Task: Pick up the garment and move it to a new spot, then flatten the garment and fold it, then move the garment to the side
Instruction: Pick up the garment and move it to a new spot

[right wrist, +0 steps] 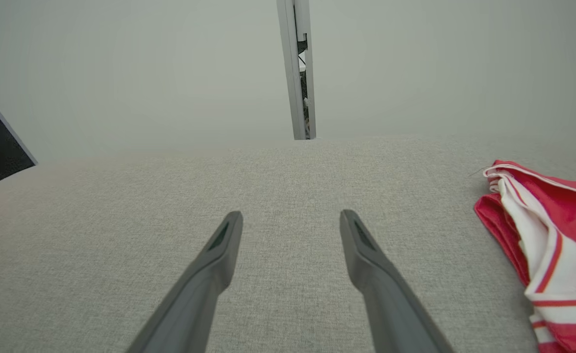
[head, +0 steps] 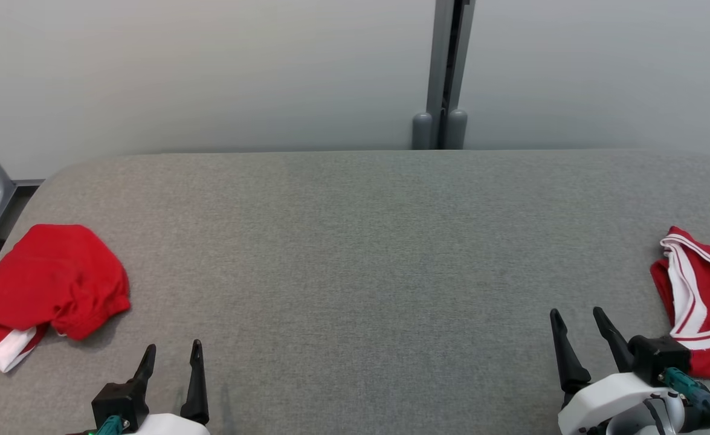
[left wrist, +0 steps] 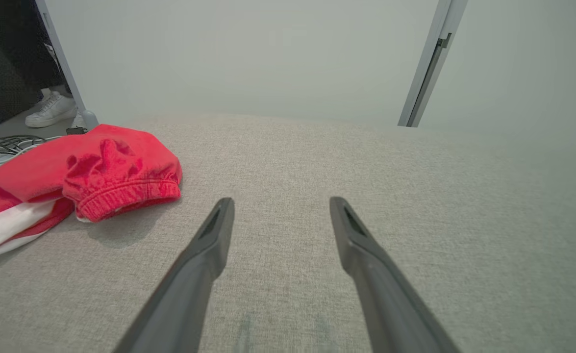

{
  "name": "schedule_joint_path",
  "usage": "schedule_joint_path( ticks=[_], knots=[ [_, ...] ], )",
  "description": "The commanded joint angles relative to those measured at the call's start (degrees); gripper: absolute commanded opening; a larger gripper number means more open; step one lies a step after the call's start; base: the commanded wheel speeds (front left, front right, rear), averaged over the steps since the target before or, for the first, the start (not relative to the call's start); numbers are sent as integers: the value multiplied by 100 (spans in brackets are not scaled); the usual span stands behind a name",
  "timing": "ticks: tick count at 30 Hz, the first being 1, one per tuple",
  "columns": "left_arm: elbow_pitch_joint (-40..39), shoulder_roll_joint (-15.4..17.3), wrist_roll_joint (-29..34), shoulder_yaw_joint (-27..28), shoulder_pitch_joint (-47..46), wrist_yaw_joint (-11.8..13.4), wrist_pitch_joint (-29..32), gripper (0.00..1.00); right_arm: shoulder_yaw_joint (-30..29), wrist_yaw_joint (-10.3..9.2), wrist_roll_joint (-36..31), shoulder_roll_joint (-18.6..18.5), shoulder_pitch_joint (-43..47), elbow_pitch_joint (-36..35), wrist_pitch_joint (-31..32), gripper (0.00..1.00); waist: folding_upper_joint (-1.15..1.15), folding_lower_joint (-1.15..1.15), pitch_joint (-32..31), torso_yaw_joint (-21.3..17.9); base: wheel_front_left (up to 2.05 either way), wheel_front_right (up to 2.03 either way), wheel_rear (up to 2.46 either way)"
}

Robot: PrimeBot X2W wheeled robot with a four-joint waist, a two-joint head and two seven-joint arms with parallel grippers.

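Both grippers sit low at the near edge of the grey fabric-covered table [head: 355,241], fingers pointing away across it. At the lower left, the left gripper [head: 173,345] hovers above the cloth surface with its two dark fingers spread wide, nothing between them. The right gripper [head: 575,312] is at the lower right, leaning slightly to the left, and its fingers are likewise parted and empty.

A red garment [head: 52,278] lies bunched near the table's left edge, ahead and to the left of the left gripper and apart from it. From the left wrist, a gathered elastic hem and a white band show on it. A second red garment with white stripes [head: 702,296] lies folded at the right edge — just beside the right wrist, though whether it touches is unclear.

A grey post [head: 448,72] stands against the pale wall behind.
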Motion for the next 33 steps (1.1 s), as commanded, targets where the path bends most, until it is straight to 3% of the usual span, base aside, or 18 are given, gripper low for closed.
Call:
schedule_joint_path(
  ticks=[1,24,33],
  knots=[
    [21,27,-9,11,-58,27,-9,100,25,-2,4,-38,42,14,-26,100,0,0,34,130,0,0,0],
    [109,25,52,658,-22,-6,-9,100,741,-1,241,-41,-155,-107,-26,100,0,0,225,2135,0,0,0],
    [185,23,1,803,-25,-50,-9,100,974,-2,238,-41,-274,-69,-26,100,0,0,326,2520,0,0,0]
  ],
)
